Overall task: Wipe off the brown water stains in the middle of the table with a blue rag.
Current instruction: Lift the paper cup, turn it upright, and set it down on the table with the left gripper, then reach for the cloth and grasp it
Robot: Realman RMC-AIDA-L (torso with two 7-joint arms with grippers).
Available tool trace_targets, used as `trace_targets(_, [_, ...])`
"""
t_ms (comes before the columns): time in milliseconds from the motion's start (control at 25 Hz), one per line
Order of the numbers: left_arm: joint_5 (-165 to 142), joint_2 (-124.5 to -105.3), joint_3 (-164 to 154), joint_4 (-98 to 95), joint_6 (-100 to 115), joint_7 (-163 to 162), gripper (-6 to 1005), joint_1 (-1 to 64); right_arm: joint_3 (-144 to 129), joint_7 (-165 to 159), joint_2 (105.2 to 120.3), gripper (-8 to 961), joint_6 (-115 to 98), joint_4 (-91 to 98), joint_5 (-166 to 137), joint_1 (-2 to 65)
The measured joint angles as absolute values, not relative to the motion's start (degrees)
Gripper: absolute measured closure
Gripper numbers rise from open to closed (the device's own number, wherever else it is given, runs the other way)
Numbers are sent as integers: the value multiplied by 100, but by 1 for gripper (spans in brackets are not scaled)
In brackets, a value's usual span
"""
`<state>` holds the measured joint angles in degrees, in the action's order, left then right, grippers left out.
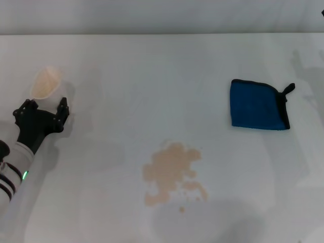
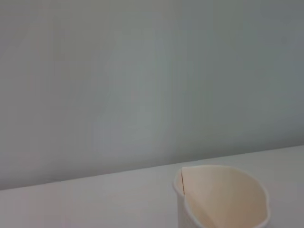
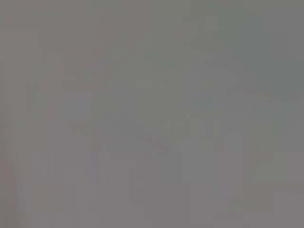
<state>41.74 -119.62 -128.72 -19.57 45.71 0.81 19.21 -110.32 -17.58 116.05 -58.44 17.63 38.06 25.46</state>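
I see my left gripper (image 1: pixel 46 107) at the left side of the tabletop (image 1: pixel 152 66). Its jaws are spread apart, one on each side of a white paper cup (image 1: pixel 46 84). I cannot tell if the jaws touch the cup. In the left wrist view the cup (image 2: pixel 223 197) shows close up, with its open mouth and a seam down the inside.

The blue rag (image 1: pixel 258 105) lies flat on the right side of the tabletop, toward the far edge. Its little black loop sticks out at its far right corner. The rag is well apart from my left jaws, with a lot of bare tabletop between them.

The brown water stains (image 1: pixel 172 172) sit in the middle, nearer to me than the rag and to its left. A few small drops lie at the near edge of the patch. The rag and the stains do not touch.

I cannot see my right gripper in any view. The right wrist view is only plain grey.
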Motion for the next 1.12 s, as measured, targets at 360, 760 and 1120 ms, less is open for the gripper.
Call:
trace_targets(360, [4193,-11962,-12954,-1985,4658,66,357,1783,-11065,-1765,11610,158,-5844,1767,3805,2533])
trace_targets(760, [4193,-11962,-12955,-2094,4794,12,117,1575,-11075,-1767,11605,158,-5844,1767,3791,2522])
trace_targets(1120, [4205,-11960,-12955,-2282,5060,-329,118,1208,-11071,-1767,11601,157,-5853,1766,3795,2516])
